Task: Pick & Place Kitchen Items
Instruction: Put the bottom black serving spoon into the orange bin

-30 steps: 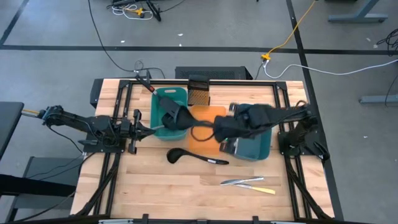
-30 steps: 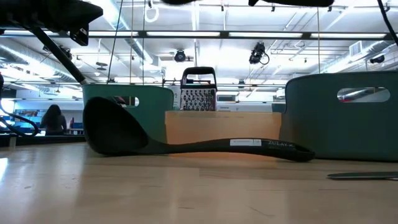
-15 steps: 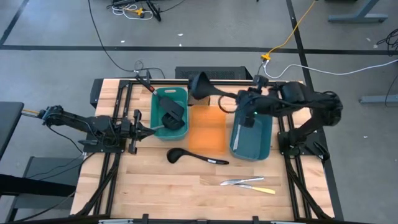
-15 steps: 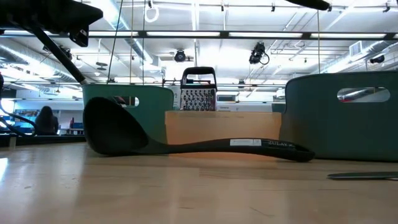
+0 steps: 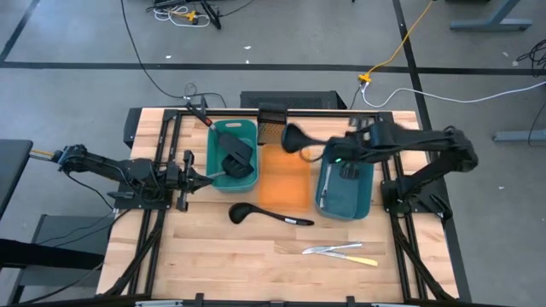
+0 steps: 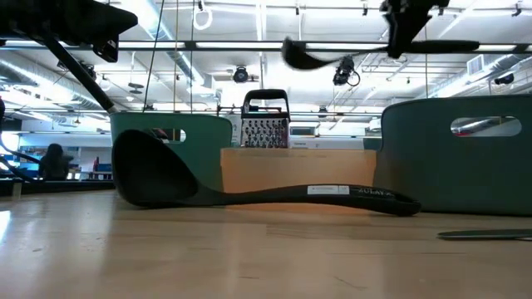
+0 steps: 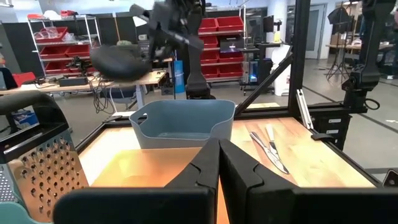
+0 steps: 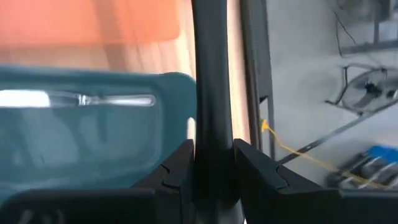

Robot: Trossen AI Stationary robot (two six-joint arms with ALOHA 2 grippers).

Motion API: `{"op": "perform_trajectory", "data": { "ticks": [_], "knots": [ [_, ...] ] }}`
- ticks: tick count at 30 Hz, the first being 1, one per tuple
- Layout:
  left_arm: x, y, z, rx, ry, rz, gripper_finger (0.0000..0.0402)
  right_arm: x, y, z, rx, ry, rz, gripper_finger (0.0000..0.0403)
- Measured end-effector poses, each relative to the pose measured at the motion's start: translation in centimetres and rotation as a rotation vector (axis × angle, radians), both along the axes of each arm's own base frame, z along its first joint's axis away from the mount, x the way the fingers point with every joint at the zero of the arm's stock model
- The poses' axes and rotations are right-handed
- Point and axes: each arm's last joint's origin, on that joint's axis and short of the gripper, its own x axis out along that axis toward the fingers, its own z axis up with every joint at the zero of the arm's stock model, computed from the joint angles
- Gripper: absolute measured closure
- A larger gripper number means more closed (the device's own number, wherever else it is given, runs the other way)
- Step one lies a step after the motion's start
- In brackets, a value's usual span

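Now lower ladle (image 5: 300, 138), clenched in right end effector (image 5: 334, 153), level into blue tray (image 5: 363, 198); bowl at 9 o'clock.

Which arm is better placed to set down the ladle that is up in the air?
Right. The right pincer is shut on the black ladle and holds it above the blue tray. The left pincer sits shut beside the teal tray, farther away.

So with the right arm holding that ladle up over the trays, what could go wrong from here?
The right gripper clamps only the ladle handle, with the bowl far out, so it could swivel or slip. Coming down, the bowl might clip the blue tray rim or the grater. The left gripper waits beside the teal tray.
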Motion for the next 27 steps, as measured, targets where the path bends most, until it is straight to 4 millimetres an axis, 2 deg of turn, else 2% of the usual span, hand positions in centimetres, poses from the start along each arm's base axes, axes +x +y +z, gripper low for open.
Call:
{"op": "perform_trajectory", "data": {
  "ticks": [3,13,16,22,27],
  "knots": [
    [0.0,0.0,0.0,0.0,0.0,0.0,0.039,1.9,0.2,-1.7,0.009,0.094,0.05,0.0303],
    [0.0,0.0,-0.1,0.009,0.012,0.001,0.039,6.1,0.1,-6.8,0.041,0.339,0.117,0.0303],
    [0.0,0.0,-0.1,0.01,0.012,0.001,0.039,7.2,-0.1,-8.3,-0.031,0.419,0.155,0.0303],
    [0.0,0.0,-0.1,0.01,0.012,0.001,0.039,8.2,-0.6,-9.5,-0.241,0.533,0.228,0.0303],
    [0.0,0.0,-0.1,0.01,0.013,0.001,0.039,9.4,-0.6,-10.3,-0.283,0.567,0.358,0.0303]
  ]
}}
